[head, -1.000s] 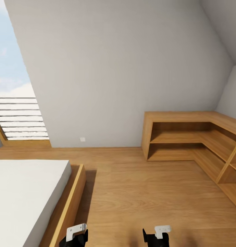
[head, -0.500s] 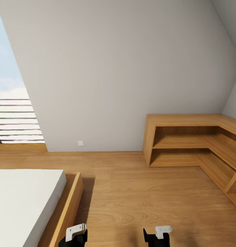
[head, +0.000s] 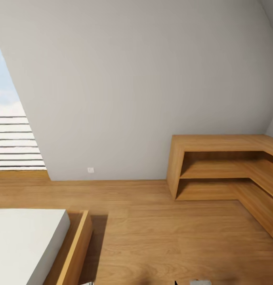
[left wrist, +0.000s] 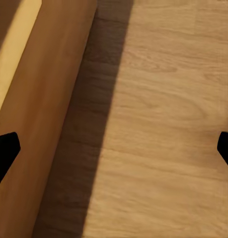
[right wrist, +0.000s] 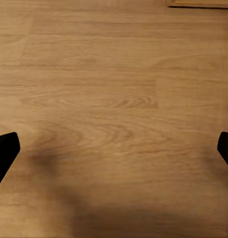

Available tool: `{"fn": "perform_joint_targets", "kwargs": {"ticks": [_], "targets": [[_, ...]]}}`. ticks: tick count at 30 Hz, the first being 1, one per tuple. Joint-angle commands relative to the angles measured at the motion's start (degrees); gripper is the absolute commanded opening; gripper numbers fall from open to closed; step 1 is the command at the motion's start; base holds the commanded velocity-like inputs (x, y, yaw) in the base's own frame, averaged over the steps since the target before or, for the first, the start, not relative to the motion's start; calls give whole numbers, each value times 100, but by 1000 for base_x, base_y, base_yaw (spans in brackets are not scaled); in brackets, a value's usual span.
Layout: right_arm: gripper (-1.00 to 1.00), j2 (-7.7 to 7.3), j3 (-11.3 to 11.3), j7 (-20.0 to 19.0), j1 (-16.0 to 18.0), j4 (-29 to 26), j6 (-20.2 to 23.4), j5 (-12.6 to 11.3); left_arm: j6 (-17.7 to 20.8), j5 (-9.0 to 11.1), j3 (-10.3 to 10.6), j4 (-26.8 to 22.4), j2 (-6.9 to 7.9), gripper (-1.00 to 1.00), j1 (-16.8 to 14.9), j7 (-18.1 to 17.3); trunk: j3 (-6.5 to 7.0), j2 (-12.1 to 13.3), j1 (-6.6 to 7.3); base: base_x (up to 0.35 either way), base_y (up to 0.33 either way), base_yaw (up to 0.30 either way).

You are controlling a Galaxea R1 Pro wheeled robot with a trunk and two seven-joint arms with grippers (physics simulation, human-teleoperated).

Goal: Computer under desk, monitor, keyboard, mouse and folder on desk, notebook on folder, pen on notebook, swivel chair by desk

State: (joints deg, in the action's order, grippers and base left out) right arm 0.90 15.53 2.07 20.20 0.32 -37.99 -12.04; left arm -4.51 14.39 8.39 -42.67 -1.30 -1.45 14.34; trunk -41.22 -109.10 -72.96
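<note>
Left gripper (left wrist: 114, 151) fingers (left wrist: 4, 151) spread wide, nothing between, above wooden floor (left wrist: 163, 124) beside bed frame (left wrist: 39, 114). Right gripper (right wrist: 114, 151) fingers (right wrist: 4, 151) likewise apart, empty, over bare floor. None of task's items in sight. Head view shifted since a second ago: corner shelf unit (head: 227, 166) lower, bed (head: 25, 241) and window (head: 13, 134) slid toward edge, camera moved.

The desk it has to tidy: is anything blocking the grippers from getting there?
Cannot say: what shows is a bed, a wooden corner shelf and bare wood floor. Both grippers, left and right, hang open over floor.
</note>
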Motion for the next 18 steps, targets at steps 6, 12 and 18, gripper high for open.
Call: {"fn": "perform_joint_targets", "kwargs": {"ticks": [6,12,18], "targets": [[100,-10,49,24,-518,76,-324,-49,-1668,24,31,1498,9,100,-5,35,-5,-2,-3,329,0,0],[100,-14,47,26,-656,91,-552,-59,-2643,15,31,2624,18,100,-5,32,-5,-2,-3,329,0,0],[100,6,47,29,-701,98,-833,-61,-3041,2,46,3155,13,100,-5,23,4,-2,-3,329,0,-91]]}}
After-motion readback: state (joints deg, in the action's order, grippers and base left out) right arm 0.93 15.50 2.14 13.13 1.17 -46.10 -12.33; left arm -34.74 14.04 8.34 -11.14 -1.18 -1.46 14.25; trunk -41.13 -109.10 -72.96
